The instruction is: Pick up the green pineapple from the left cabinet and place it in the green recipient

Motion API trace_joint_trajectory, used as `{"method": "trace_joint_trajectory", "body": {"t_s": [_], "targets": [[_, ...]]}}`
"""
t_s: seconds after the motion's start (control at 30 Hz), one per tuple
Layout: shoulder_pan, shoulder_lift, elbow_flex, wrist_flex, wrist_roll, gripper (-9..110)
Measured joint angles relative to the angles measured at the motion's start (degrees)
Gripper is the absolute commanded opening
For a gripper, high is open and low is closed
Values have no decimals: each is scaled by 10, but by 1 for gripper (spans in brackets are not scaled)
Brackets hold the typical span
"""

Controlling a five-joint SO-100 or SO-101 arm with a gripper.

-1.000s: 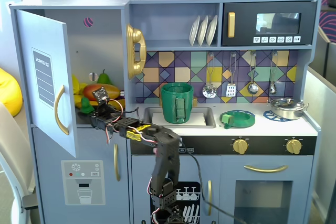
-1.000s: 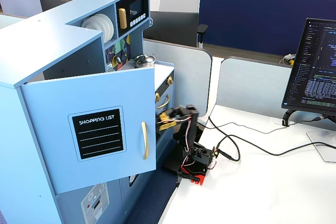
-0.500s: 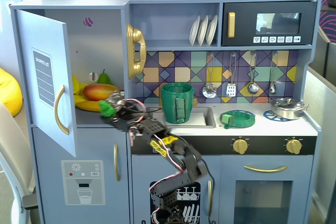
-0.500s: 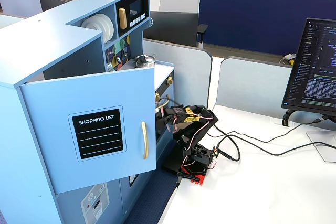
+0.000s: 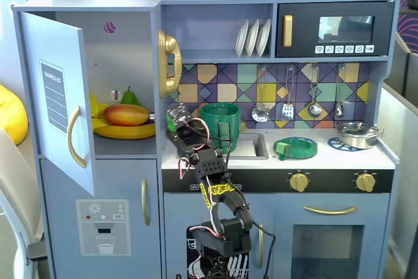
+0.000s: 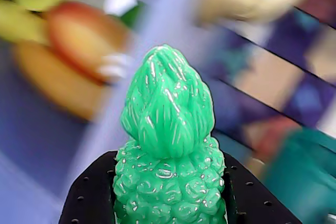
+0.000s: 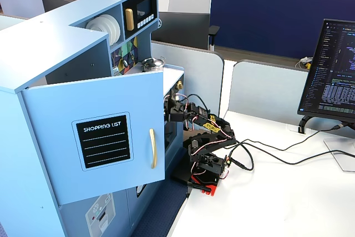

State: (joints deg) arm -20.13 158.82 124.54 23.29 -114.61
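My gripper (image 5: 175, 124) is shut on the green pineapple (image 5: 174, 118) and holds it in the air just right of the left cabinet's open shelf (image 5: 124, 148), in front of the backsplash. In the wrist view the pineapple (image 6: 168, 145) fills the centre, leaf tuft up, with a black finger (image 6: 92, 198) pressed on each side of its bumpy body. The left cabinet's door (image 5: 59, 102), with its shopping list label, stands open; it also shows in the other fixed view (image 7: 102, 137). The green recipient (image 5: 220, 122), a tall dark green pot, stands in the sink just right of the gripper.
A mango (image 5: 126, 115), bananas (image 5: 124, 132) and a green pear (image 5: 129, 96) lie in the open cabinet. A gold phone (image 5: 168, 63) hangs above the gripper. A sink (image 5: 248, 145), a flat green dish (image 5: 295, 148) and a metal pot (image 5: 357, 134) are on the counter.
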Motion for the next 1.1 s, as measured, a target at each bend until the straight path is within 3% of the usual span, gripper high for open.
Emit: {"method": "trace_joint_trajectory", "body": {"t_s": [0.37, 0.9, 0.97, 1.1], "targets": [[171, -272, -139, -144, 148, 0], [196, -528, -334, -207, 181, 0], [196, -551, -350, -207, 181, 4], [196, -584, -376, -207, 197, 23]]}}
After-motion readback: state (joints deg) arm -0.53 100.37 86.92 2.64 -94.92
